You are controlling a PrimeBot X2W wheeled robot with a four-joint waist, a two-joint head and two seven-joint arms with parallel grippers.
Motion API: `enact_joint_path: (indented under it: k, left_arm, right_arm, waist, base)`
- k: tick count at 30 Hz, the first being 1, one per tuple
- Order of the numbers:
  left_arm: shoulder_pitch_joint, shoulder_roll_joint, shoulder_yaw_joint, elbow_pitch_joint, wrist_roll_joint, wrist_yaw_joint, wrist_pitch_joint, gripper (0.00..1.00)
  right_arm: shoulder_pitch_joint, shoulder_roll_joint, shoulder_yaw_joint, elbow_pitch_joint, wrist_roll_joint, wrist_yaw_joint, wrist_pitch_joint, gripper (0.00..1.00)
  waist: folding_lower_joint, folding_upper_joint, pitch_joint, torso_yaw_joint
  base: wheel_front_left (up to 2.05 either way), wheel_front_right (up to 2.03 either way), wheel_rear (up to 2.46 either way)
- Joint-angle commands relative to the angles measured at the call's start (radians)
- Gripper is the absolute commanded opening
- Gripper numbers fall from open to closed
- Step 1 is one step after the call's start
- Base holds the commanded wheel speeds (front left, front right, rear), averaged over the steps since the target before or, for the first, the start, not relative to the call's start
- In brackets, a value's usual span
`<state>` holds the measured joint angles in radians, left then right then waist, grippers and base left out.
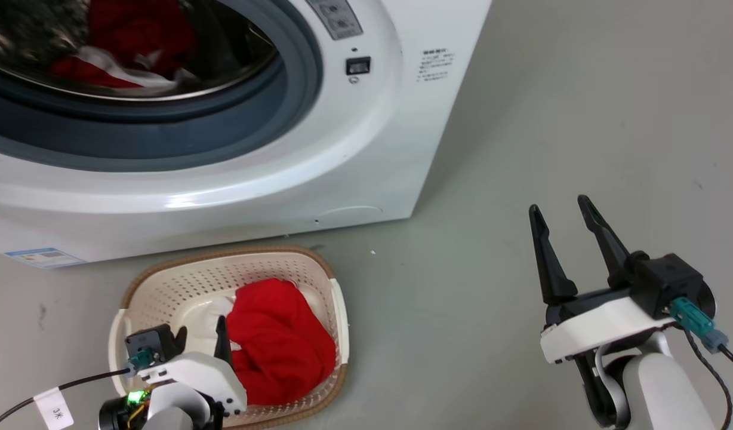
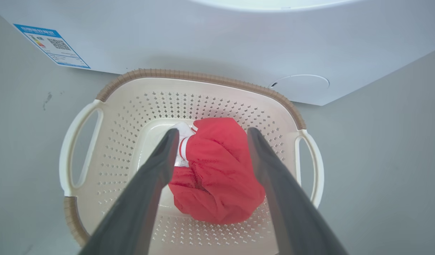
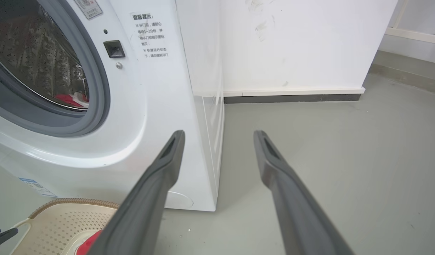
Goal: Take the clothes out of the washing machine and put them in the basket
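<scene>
Left gripper fingers spread, holding nothing, above red garment inside basket rim. Right gripper fingers apart, empty, over grey floor beside washing machine.

The washing machine gapes open behind the basket.

The washing machine is white, with a slate-grey door ring and a blue-edged label at its 7 o'clock corner. The basket is cream, patterned with rows of holes, its rim woven brown. The clothes are bright red with white trim. The left gripper and right gripper have dark grey fingers
</scene>
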<state>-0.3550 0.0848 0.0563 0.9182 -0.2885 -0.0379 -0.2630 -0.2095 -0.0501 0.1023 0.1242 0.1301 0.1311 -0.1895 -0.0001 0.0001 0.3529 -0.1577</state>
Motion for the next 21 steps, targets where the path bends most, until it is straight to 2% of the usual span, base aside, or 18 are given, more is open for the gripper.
enact_joint_path:
  k: [1,10,15,21]
  left_arm:
    - [0.016,-0.001,0.009,-0.041,0.014,0.002,-0.003,1.00]
    - [0.070,-0.013,0.040,-0.333,0.108,0.005,-0.003,1.00]
    - [0.063,-0.010,0.049,-0.427,0.143,0.012,-0.003,1.00]
    - [-0.023,0.028,0.032,-0.488,0.201,0.012,-0.003,1.00]
  right_arm:
    - [0.019,0.000,-0.006,-0.014,-0.010,-0.001,0.008,1.00]
    - [0.081,0.000,-0.020,-0.063,-0.023,-0.001,0.052,1.00]
    - [0.094,0.000,-0.019,-0.079,-0.018,-0.001,0.063,1.00]
    - [0.085,0.000,-0.010,-0.102,-0.006,-0.001,0.058,1.00]
  waist:
    - [0.0001,-0.0001,-0.040,0.033]
    - [0.0001,-0.0001,-0.102,0.068]
    - [0.0001,-0.0001,-0.110,0.071]
    - [0.0001,-0.0001,-0.079,0.054]
  base:
    - [0.00,0.00,0.00]
    - [0.00,0.00,0.00]
    - [0.00,0.00,0.00]
    - [0.00,0.00,0.00]
